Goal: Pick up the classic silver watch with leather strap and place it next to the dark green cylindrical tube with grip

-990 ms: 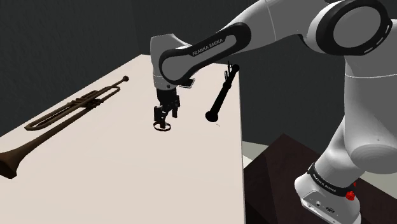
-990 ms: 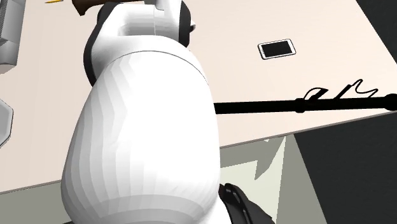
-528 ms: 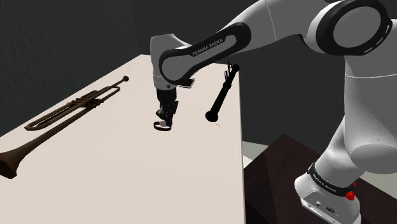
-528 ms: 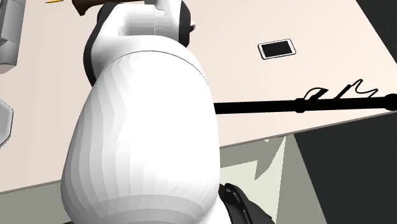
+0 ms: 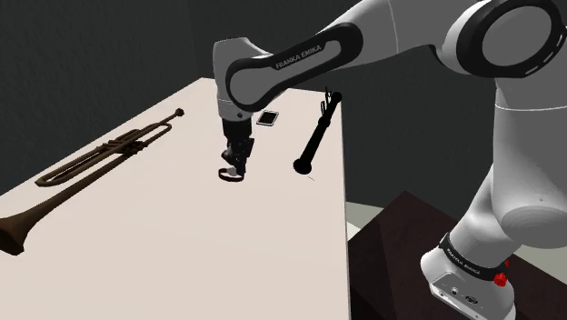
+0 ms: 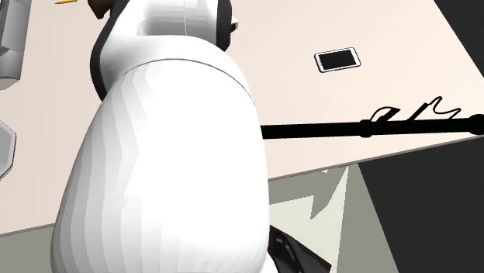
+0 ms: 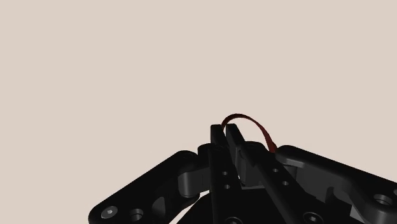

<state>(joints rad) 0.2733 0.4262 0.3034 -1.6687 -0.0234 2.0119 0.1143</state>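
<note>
**Pincer [image 5: 236, 166] clasps the watch, and the tube lies off to one side**

We see the pincer's two fingers drawn almost together. The reddish-brown strap [image 7: 254, 125] of the watch [image 5: 230, 175] is clasped between them and loops out past the tips. The watch hangs right under the fingertips, low over the pale counter [image 5: 182, 245]; we cannot tell whether it is clear of the surface. What matters next is the dark tube [image 5: 314, 141]. It lies toward the shoulder view's right of the pincer, near but apart, along the counter's edge. Its long axis runs from the knobbed near end away toward the far corner, past the phone [image 5: 267, 118]. We judge the carry should go sideways and set the watch alongside the tube's length, not touching it.
</note>
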